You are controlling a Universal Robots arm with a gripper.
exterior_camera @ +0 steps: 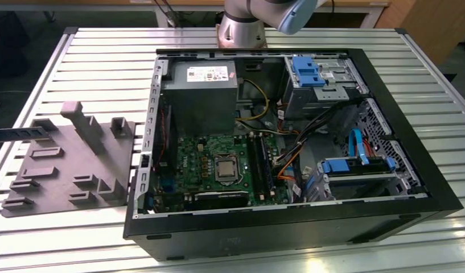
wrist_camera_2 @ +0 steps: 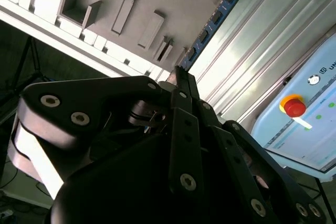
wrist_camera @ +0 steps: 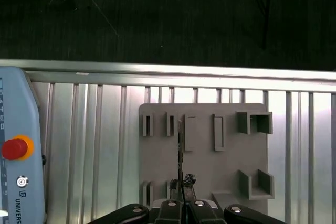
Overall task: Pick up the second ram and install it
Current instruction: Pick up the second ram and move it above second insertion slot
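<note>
The ribbed aluminium surface (exterior_camera: pixel 103 51) carries a black steel computer case (exterior_camera: pixel 293 227) lying on its side with the panel off. The large green motherboard (exterior_camera: pixel 198 153) therefore faces upward, presumably so that parts can be pressed in from above. At the exterior view's left of the case lies a flat grey moulded holder plate (exterior_camera: pixel 57 170) with raised blocks and narrow slots. Those slots look made to stand slim parts on edge, where a pinch grip can reach them. In both wrist views a pale blue-grey control pendant (wrist_camera: pixel 18 182) with a red stop button (wrist_camera: pixel 13 148) rests on the surface well apart from the plate.

In both wrist views the black end effector (wrist_camera_2: pixel 177 77) hangs above the holder plate, closed almost fully. Its fingertips are drawn in to a narrow gap and pinch one end of the second ram (wrist_camera_2: pixel 215 19), a slim blue circuit-board stick with dark chips. The stick juts straight out beyond the fingertips toward the plate. In the first wrist view it shows as a thin dark line, edge-on, over the plate's row of slots (wrist_camera: pixel 180 145). I judge it to be clear of the slots, though whether its far end touches the plate I cannot tell. Gripping by the flat faces likely keeps the long contact edge free.
</note>
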